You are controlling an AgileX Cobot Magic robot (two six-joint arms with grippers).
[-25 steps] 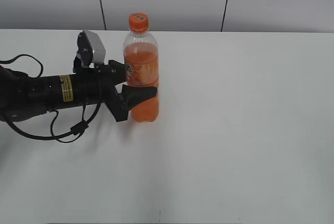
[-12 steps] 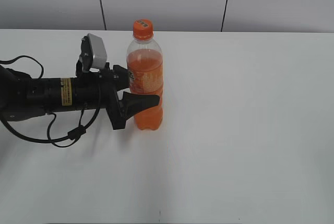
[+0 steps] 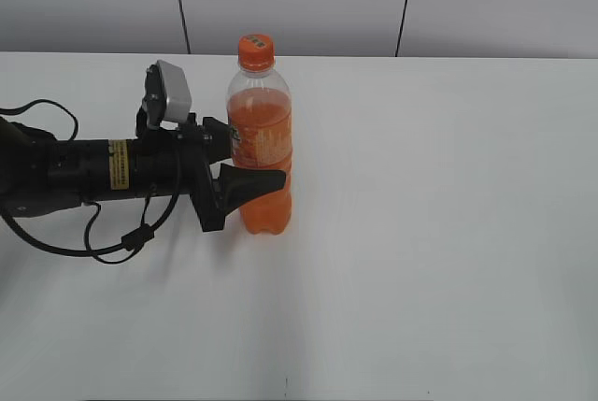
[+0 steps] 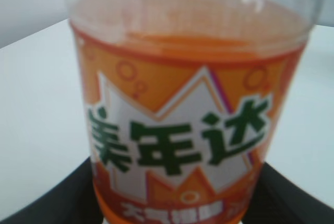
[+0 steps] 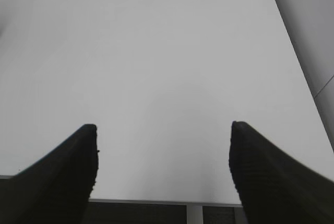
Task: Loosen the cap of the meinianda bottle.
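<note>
The meinianda bottle (image 3: 261, 144) is seen standing upright on the white surface (image 3: 439, 214), left of the middle in the exterior view, with the cap (image 3: 255, 47) seated on its neck; the left pincer (image 3: 250, 160) is laid in horizontally from the left and is closed around the bottle at the label band, one dark finger being seen across the front of the body and the other at the far side; in the left wrist view the label (image 4: 180, 140), with green characters on a white and orange field, fills the picture, and dark finger pads (image 4: 292, 195) are seen pressed at both lower corners beside it; the orange liquid is seen to reach above the label; the right pincer (image 5: 163, 169) is spread wide and holds nothing, its two black fingers being seen above bare surface (image 5: 156, 67) in the right wrist view; it is not seen in the exterior view.
</note>
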